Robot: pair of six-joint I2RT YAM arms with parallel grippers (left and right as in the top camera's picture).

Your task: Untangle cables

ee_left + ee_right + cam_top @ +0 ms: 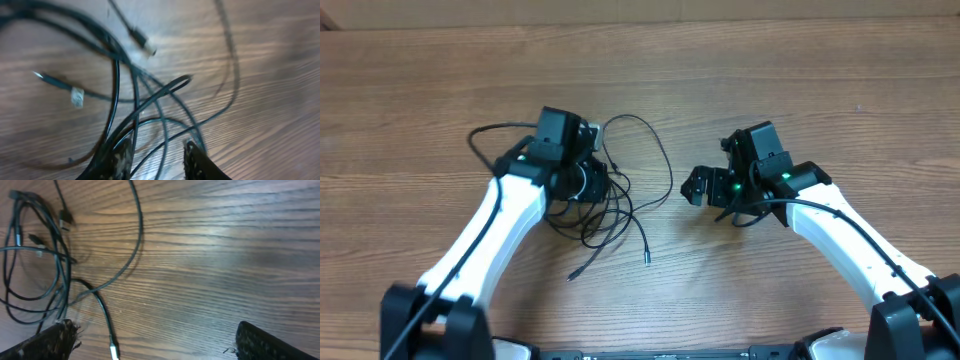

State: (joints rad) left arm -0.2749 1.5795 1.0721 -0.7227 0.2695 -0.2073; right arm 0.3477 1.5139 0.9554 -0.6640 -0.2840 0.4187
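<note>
While the brown wood-grain tabletop (800, 80) carries it all, we find the thin black tangled cables (620, 212) heaped under our left tool (157, 155), jaws parted astride several strands, clamping none, likely choosing one; our right tool (157, 335) gapes empty nearby, ready for a loose plug (647, 260).

The cables (603, 212) lie tangled left of centre on the wooden table (800, 80), partly under the left gripper (588, 183). One loop extends toward centre. The right gripper (705, 187) sits right of centre, clear of them.
</note>
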